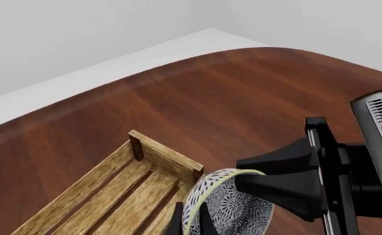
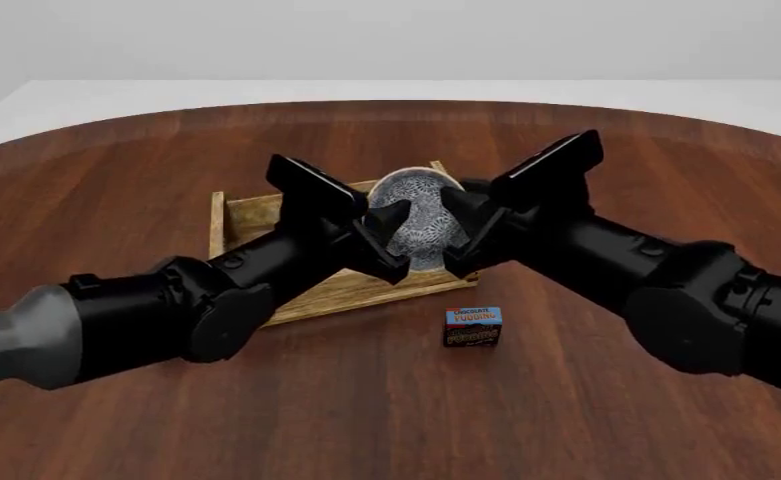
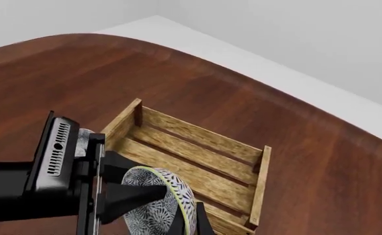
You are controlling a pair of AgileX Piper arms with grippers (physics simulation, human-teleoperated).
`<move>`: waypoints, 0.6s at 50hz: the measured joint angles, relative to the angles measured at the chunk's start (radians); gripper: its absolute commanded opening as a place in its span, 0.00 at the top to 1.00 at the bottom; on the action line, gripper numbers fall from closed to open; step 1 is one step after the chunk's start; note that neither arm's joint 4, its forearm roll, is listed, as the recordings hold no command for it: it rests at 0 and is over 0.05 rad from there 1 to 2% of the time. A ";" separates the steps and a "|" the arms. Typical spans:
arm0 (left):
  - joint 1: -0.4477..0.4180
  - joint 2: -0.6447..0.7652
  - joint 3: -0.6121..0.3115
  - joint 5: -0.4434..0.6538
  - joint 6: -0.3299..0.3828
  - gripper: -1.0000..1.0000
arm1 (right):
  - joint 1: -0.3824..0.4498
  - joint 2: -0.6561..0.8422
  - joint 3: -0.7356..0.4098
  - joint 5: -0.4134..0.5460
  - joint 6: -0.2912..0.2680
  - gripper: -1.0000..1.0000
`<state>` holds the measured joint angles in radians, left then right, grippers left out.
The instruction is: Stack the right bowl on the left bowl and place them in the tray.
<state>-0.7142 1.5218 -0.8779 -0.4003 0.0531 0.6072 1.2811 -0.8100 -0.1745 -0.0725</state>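
Pinching opposite rims, both arms' jaws hold the stacked bowls [image 2: 417, 222] tilted above the tray [image 2: 250, 215].

Rough light wooden-slat tray [image 3: 197, 147] on a smooth, polished dark wood table [image 2: 163, 420]; glossy patterned bowl [image 2: 417, 215].

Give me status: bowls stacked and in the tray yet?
Stacking: cannot confirm; only one patterned bowl is distinguishable, and a second nested inside it would not show. In hand: the left gripper and right gripper pinch it on opposite sides of the rim, holding it over the tray. Left: lower it onto the slats and release. The pudding box sits outside the tray.
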 measured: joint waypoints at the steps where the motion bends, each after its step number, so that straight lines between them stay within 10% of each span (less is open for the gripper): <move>1: 0.000 0.000 0.000 -0.001 -0.001 1.00 | 0.000 0.000 0.000 0.000 -0.001 1.00; 13: -0.003 0.000 0.002 -0.007 -0.001 1.00 | -0.002 -0.003 0.002 0.001 -0.005 1.00; 14: -0.003 0.000 0.003 -0.007 -0.001 1.00 | -0.002 -0.003 0.002 0.001 -0.005 0.00; 30: 0.010 0.006 0.017 -0.010 0.006 1.00 | 0.003 -0.018 -0.005 0.004 0.007 0.00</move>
<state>-0.7042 1.5280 -0.8611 -0.4106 0.0594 0.6099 1.2633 -0.8146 -0.1709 -0.0652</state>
